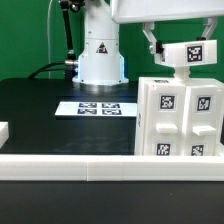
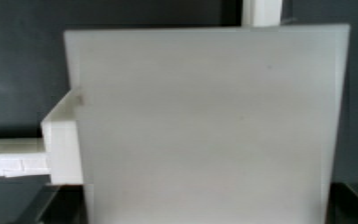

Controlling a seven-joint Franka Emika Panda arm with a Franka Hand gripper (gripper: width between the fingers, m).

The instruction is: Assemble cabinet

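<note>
Currently the gripper point(image 1: 166, 50) hangs at the exterior view's right, jaws fairly wide and apparently clamped on a small tagged block point(image 1: 190, 52). One finger is hidden behind the block, so we judge the hold rather than see it. Just beneath, with the block's stem reaching down to its top, the cabinet body point(image 1: 180, 120) stands upright on the black table point(image 1: 40, 115), close behind the white rail point(image 1: 80, 165). The marker board point(image 1: 100, 107) lies beside it, toward the robot base point(image 1: 100, 55). A broad white face point(image 2: 194, 120) fills the wrist view; we cannot tell whether it is block or body. Risks, as we judge them: the block tilts in the grip and lands askew, jamming on the body's top edge; a hard push slides or tips the body; a loose hold lets the block slip.
</note>
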